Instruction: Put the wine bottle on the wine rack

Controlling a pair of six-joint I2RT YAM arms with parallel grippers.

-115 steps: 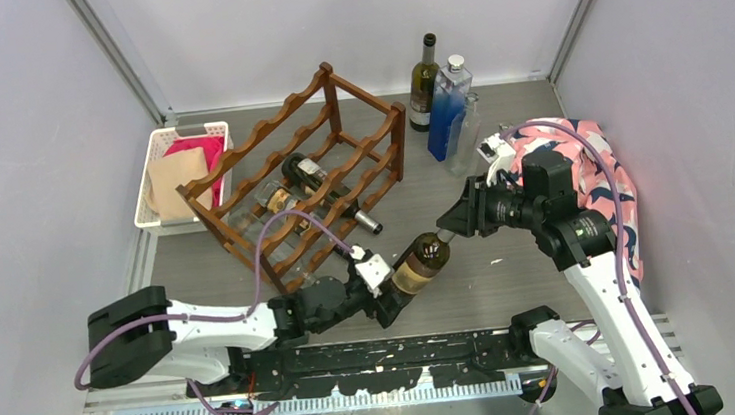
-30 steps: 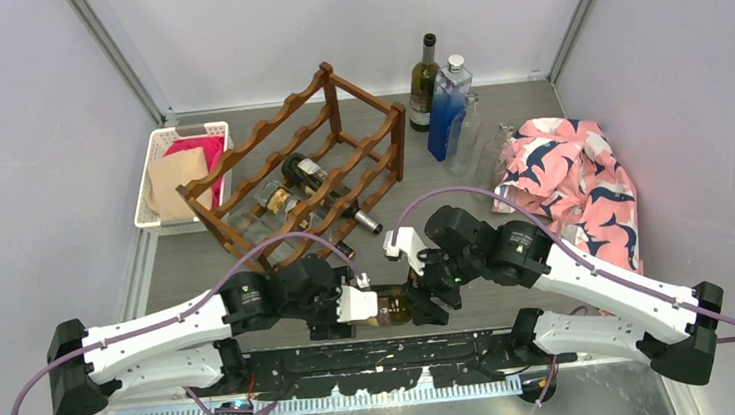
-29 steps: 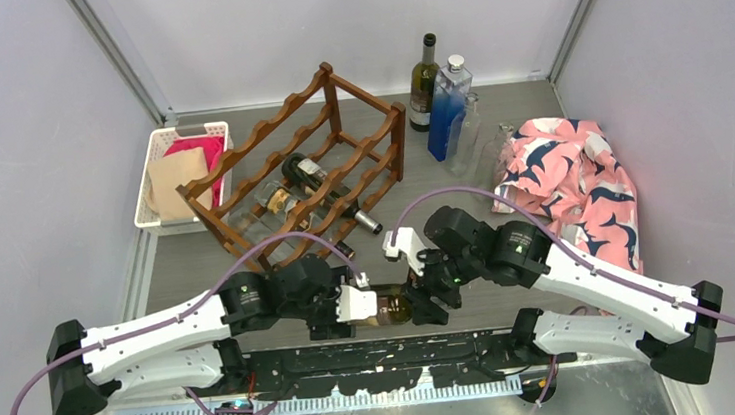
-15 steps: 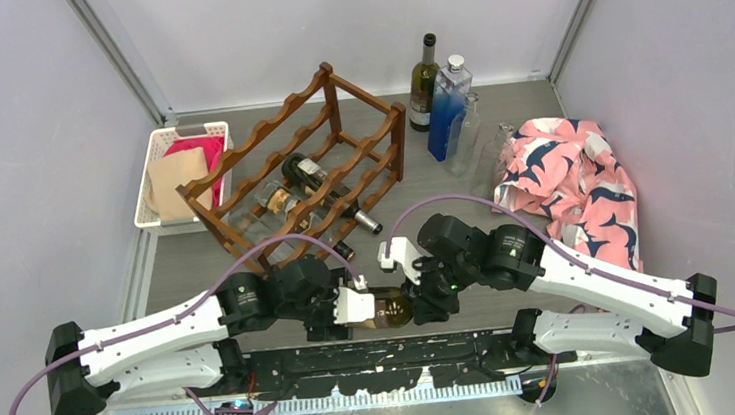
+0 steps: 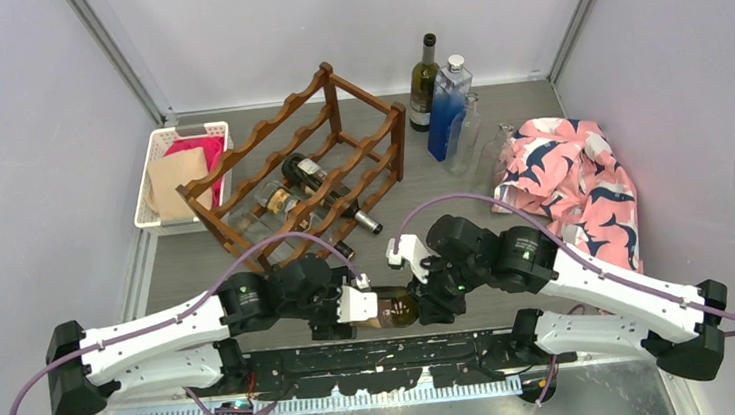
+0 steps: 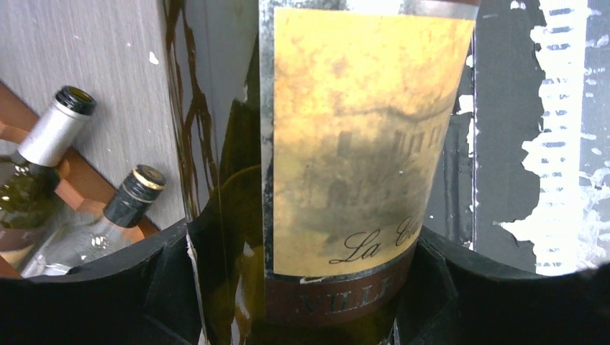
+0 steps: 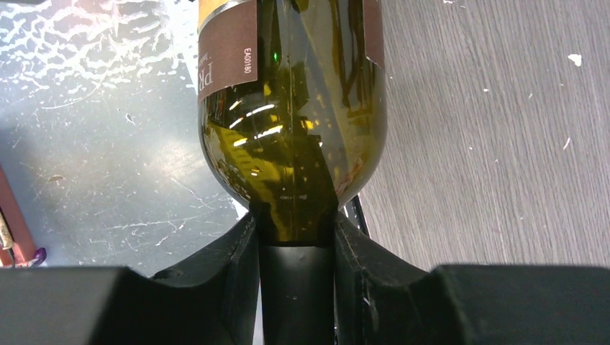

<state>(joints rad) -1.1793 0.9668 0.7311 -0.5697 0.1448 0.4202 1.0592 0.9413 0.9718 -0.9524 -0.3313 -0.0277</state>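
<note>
Left tool (image 5: 357, 304) grips the bottle (image 5: 392, 307) by its body, right tool (image 5: 430, 300) pinches the neck. The rack (image 5: 299, 163) sits beyond them, so it's not in yet.

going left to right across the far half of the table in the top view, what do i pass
white basket → wine rack → dark green bottle → blue bottle → pink patterned cloth
</note>
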